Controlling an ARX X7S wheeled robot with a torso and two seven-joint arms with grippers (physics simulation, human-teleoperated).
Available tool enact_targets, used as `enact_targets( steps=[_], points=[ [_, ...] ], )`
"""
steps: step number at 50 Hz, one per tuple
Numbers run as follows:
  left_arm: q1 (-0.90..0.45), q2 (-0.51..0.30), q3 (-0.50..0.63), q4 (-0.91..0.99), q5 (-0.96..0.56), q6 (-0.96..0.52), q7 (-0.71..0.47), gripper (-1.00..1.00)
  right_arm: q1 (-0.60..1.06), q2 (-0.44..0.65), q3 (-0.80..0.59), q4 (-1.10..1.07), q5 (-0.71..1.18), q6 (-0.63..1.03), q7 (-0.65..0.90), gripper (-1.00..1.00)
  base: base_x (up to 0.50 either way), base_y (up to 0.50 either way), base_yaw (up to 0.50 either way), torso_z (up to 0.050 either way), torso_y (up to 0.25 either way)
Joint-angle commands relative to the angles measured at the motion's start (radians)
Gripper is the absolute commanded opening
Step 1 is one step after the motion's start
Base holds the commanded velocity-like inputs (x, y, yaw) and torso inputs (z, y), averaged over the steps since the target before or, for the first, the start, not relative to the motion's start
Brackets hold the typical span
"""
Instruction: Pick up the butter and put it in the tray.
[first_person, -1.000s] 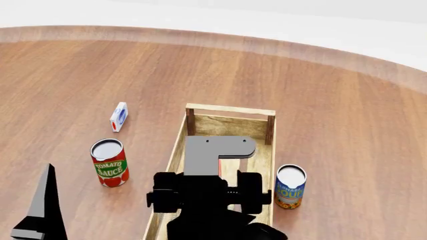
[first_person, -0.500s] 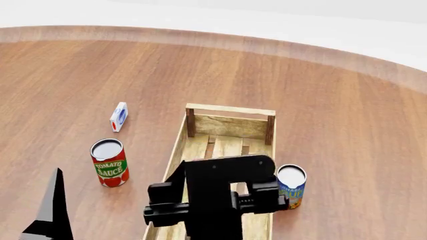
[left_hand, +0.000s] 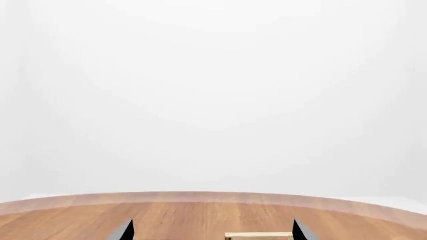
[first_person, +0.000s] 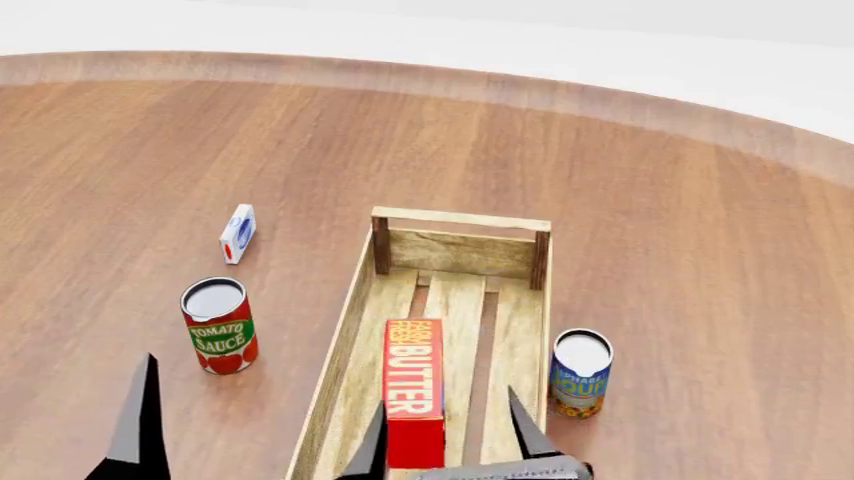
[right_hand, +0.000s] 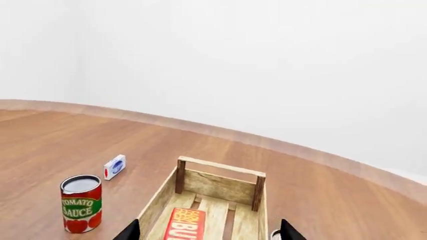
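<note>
In the left wrist view, the two dark fingertips of the left gripper (left_hand: 212, 231) are seen spread apart with nothing between them, above the wooden table (left_hand: 180, 220).

In the head view, the butter (first_person: 414, 385), lettered "FARM FRESH BUTTER", is seen lying flat on the slats inside the tray (first_person: 461, 222). The right gripper (first_person: 447, 440) is released, its fingertips either side of the carton's near end. A can marked "TOMATO SAUCE" (first_person: 219, 325) is seen left of the tray, a blue-labelled can (first_person: 579, 373) right of it, and a small white-and-blue carton (first_person: 238, 233) farther off.

In the right wrist view, "BU" can be read on the butter.
</note>
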Motion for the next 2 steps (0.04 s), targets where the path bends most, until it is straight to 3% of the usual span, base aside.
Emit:
enact_targets(
  steps=[1,2],
  points=[
    [0.000,0.007,0.041,-0.010,0.024,0.005,0.009,1.00,-0.093,0.019,-0.038,-0.026,-0.124,-0.025,0.073,1.00,0.00,0.00,0.00,0.000,0.000],
    [0.001,0.007,0.045,-0.010,0.025,0.005,0.010,1.00,-0.095,0.016,-0.043,-0.032,-0.133,-0.008,0.086,1.00,0.00,0.00,0.00,0.000,0.000]
  ],
)
